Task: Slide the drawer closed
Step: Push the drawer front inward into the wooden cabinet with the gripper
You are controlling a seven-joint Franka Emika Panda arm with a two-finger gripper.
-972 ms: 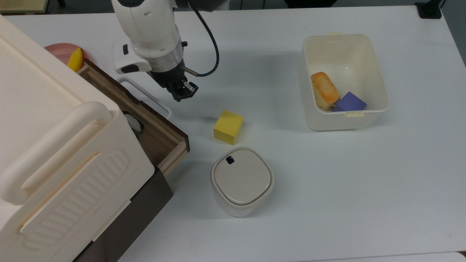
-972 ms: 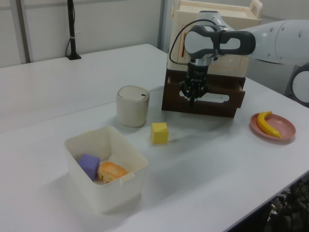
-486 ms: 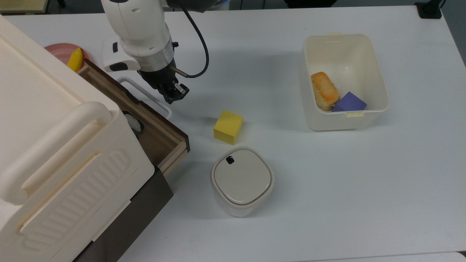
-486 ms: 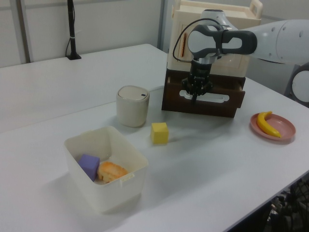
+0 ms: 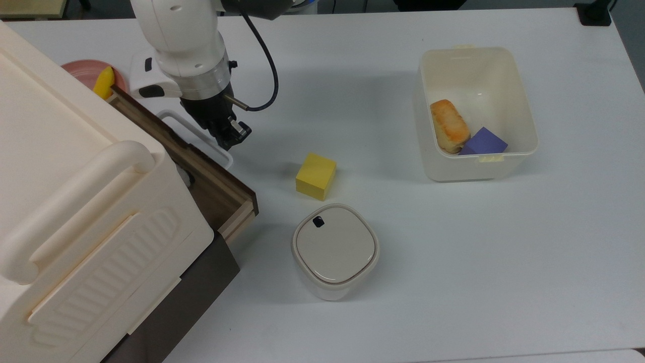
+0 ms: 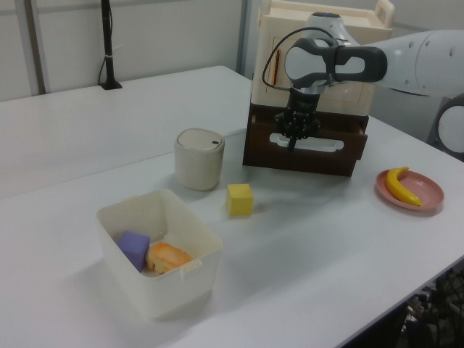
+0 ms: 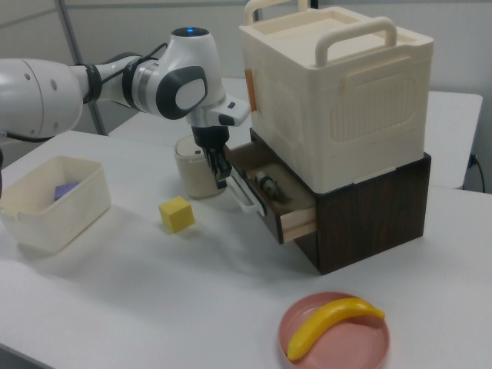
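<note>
One drawer (image 7: 270, 194), wood-sided with a dark front panel and white loop handle (image 5: 199, 135), is seen partly pulled out from the dark base under the cream cabinet (image 7: 338, 92), at the top view's left. A small object is lodged inside; its kind cannot be told. Closure is judged partial: a good stretch of the drawer projects, so most of the push is left. Gripper (image 5: 229, 136) is placed at the handle, against or just beside the front panel; jaws appear drawn together, clamped on nothing, though contact cannot be confirmed. Nearby on the tabletop (image 5: 453, 262): yellow cube (image 5: 316, 176), lidded canister (image 5: 335, 250), cream bin (image 5: 476, 113), banana on pink plate (image 7: 335, 335).
</note>
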